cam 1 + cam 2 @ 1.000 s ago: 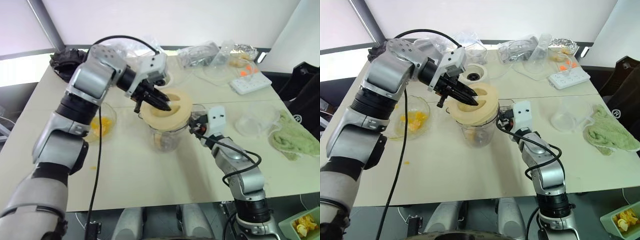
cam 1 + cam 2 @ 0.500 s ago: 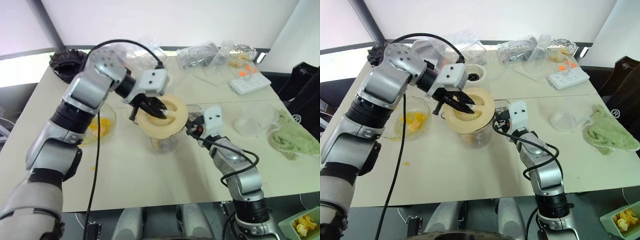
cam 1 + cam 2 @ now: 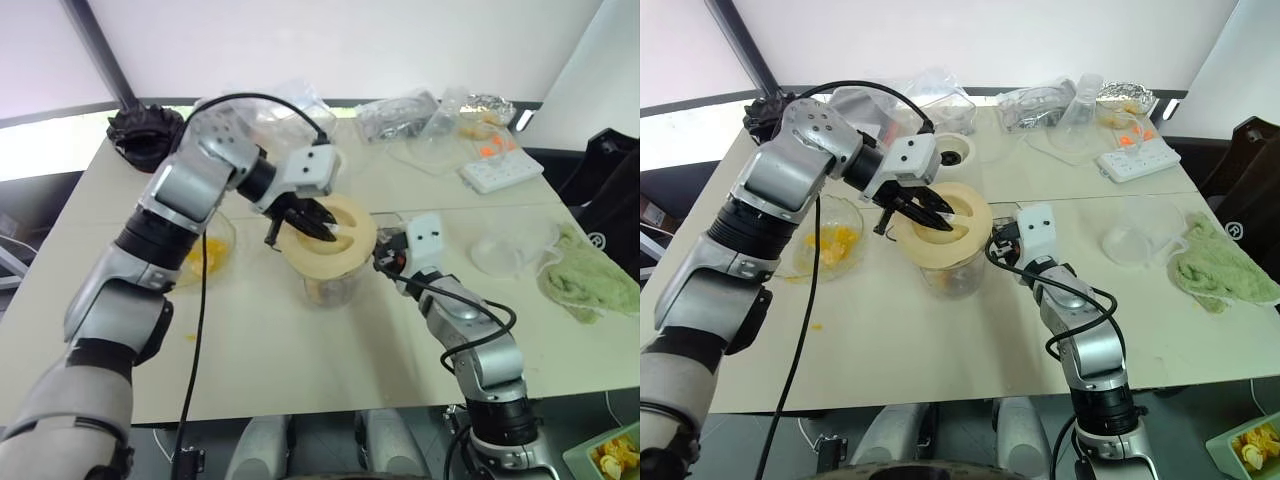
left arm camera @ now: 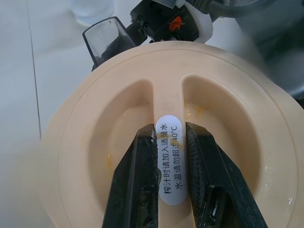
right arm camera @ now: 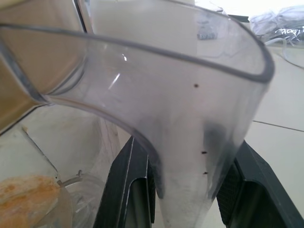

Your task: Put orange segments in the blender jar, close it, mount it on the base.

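The blender jar point(image 3: 328, 288) stands mid-table with orange segments point(image 5: 28, 199) at its bottom. My right gripper point(image 3: 385, 260) is shut on the jar's clear handle point(image 5: 190, 109). A cream-yellow round lid point(image 3: 335, 245) lies over the jar's mouth, slightly tilted. My left gripper point(image 4: 168, 130) is shut on the lid's centre ridge, one finger point(image 4: 137, 180) on each side. More orange segments point(image 3: 830, 242) lie in a clear wavy dish to the left. The base point(image 3: 952, 152) stands behind the jar, its dark socket facing up.
A black ribbed part point(image 3: 140, 130) sits at the far left corner. Clear bags point(image 3: 400, 110) and a white power strip point(image 3: 500, 165) lie at the back right. A clear bowl point(image 3: 500, 250) and a green cloth point(image 3: 590, 280) are on the right. One fruit bit point(image 3: 812, 326) lies loose on the table.
My left gripper has come down with the lid, which was held higher and more tilted; it now lies flatter over the jar's mouth. The right gripper has kept still on the handle.
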Action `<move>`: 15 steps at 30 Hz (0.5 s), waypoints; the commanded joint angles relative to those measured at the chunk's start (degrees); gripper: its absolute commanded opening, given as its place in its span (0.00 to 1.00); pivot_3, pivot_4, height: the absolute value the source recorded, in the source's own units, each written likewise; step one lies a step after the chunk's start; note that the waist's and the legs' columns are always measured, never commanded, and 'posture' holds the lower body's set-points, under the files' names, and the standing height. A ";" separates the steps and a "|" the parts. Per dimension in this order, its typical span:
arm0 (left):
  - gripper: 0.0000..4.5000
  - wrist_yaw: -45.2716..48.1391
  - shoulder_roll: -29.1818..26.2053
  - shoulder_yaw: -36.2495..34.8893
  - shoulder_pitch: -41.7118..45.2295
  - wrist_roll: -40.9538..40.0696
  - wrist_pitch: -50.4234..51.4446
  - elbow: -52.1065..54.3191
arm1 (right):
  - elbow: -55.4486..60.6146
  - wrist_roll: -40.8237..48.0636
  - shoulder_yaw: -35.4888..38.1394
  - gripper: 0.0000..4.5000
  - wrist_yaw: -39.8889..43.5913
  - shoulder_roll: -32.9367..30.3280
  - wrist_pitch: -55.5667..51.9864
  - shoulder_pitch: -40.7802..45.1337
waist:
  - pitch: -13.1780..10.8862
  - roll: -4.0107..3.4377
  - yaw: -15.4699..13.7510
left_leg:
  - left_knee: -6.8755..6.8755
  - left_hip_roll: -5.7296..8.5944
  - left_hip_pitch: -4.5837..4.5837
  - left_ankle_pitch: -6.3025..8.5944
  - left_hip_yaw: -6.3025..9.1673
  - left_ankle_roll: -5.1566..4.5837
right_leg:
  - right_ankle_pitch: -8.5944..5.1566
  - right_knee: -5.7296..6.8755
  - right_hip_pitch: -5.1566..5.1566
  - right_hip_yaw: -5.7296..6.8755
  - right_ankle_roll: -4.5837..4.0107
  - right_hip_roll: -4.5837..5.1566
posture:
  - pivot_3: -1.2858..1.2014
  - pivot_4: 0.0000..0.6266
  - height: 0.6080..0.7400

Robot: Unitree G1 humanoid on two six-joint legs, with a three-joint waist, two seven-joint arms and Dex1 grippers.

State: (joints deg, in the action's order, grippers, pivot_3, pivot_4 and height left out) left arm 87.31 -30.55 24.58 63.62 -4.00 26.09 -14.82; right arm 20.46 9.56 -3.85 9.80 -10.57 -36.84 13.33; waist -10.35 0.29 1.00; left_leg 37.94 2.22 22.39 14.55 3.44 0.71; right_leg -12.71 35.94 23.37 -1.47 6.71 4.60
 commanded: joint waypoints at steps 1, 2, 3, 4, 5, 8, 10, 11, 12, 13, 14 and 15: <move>0.06 -2.63 -0.89 9.21 -7.18 8.10 4.20 -4.69 | 5.18 0.36 3.39 0.22 -1.70 0.99 3.02 2.91 | 0.17 -0.11 -0.03 | 0.00 -0.06 -0.14 0.03 0.03 -0.03 | -0.15 -0.03 -0.19 0.02 -0.04 0.01 | 0.52 0.24 1.00; 0.06 -2.91 -0.86 9.29 -7.26 8.16 5.07 -4.66 | 5.28 0.14 3.29 0.22 -1.68 0.93 3.22 3.01 | 0.22 -0.14 -0.07 | 0.00 -0.07 -0.21 0.03 0.09 -0.03 | -0.35 -0.04 -0.27 0.04 -0.01 0.02 | 0.52 0.24 1.00; 0.06 -3.38 -0.84 9.35 -7.38 8.30 5.82 -4.82 | 5.41 -0.19 3.19 0.22 -1.64 0.78 3.57 3.21 | 0.24 -0.15 -0.08 | 0.00 -0.07 -0.27 0.03 0.14 -0.03 | -0.38 -0.04 -0.34 0.05 0.01 0.03 | 0.52 0.24 1.00; 0.06 -4.31 -0.78 9.28 -7.49 8.52 6.88 -5.18 | 5.45 -0.58 2.96 0.22 -1.46 0.57 4.10 3.43 | 0.25 -0.17 -0.09 | 0.00 -0.07 -0.30 0.03 0.20 -0.03 | -0.41 -0.04 -0.36 0.05 0.03 0.04 | 0.52 0.24 1.00; 0.06 -5.37 -1.08 8.74 -7.65 8.68 7.53 -5.96 | 5.03 -1.45 2.06 0.22 -1.64 0.75 4.89 4.17 | 0.31 -0.21 -0.08 | -0.01 -0.07 -0.29 0.03 0.22 -0.03 | -0.42 -0.04 -0.35 0.04 0.04 0.05 | 0.52 0.24 1.00; 0.06 -8.67 -1.82 6.71 -7.89 8.38 11.52 -6.93 | 2.99 -4.21 -0.51 0.22 -2.10 1.38 7.12 6.80 | 0.47 -0.32 -0.01 | -0.01 -0.05 -0.35 0.03 0.21 -0.03 | -0.41 -0.02 -0.39 0.04 0.04 0.06 | 0.52 0.24 1.00; 0.06 -12.52 -0.45 4.77 -7.47 7.25 19.71 -5.93 | 1.95 -4.97 -0.85 0.22 -1.34 0.86 8.59 8.06 | 0.47 -0.32 -0.06 | -0.09 -0.05 -0.69 0.04 0.22 -0.04 | -0.48 -0.03 -0.68 0.04 0.09 0.06 | 0.52 0.24 1.00; 0.06 -13.85 -0.25 4.04 -7.53 6.85 22.76 -4.95 | 1.31 -5.16 -0.95 0.22 -0.98 0.68 9.25 8.77 | 0.47 -0.32 -0.10 | -0.13 -0.05 -0.85 0.04 0.26 -0.04 | -0.55 -0.05 -0.84 0.05 0.06 0.07 | 0.52 0.24 1.00; 0.06 -15.20 -0.21 3.32 -7.89 6.43 25.92 -3.51 | 0.71 -5.23 -1.08 0.22 -0.38 0.40 10.03 9.31 | 0.47 -0.32 -0.10 | -0.15 -0.04 -0.95 0.05 0.29 -0.04 | -0.58 -0.07 -0.96 0.05 0.06 0.07 | 0.52 0.24 1.00; 0.06 -16.74 -0.12 2.70 -8.26 6.15 29.09 -2.31 | 0.18 -5.22 -1.10 0.22 0.24 0.10 10.76 9.59 | 0.47 -0.32 -0.12 | -0.15 -0.03 -0.96 0.05 0.36 -0.03 | -0.59 -0.13 -1.00 0.05 0.06 0.07 | 0.52 0.24 1.00; 0.06 -17.95 -0.37 2.12 -8.65 5.88 31.24 -1.50 | -0.70 -5.36 -1.28 0.22 0.61 0.11 11.46 10.08 | 0.47 -0.32 -0.17 | -0.15 -0.03 -0.96 0.05 0.39 -0.03 | -0.60 -0.15 -1.02 0.05 0.06 0.07 | 0.52 0.24 1.00; 0.06 -18.88 -0.55 1.78 -8.89 5.61 32.75 -0.90 | -1.32 -5.45 -1.37 0.22 0.83 0.15 11.96 10.39 | 0.47 -0.32 -0.15 | -0.16 -0.02 -0.95 0.05 0.42 -0.03 | -0.60 -0.20 -1.04 0.06 0.07 0.07 | 0.52 0.24 1.00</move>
State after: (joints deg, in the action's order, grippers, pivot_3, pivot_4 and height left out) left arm 76.35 -29.81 19.96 61.51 -4.47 52.36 -10.23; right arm 12.53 4.31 -6.00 10.10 -10.42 -32.44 19.01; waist -9.88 -0.03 0.85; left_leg 37.75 2.21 21.43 14.61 3.87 0.68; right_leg -13.31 35.68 22.35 -1.41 6.79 4.67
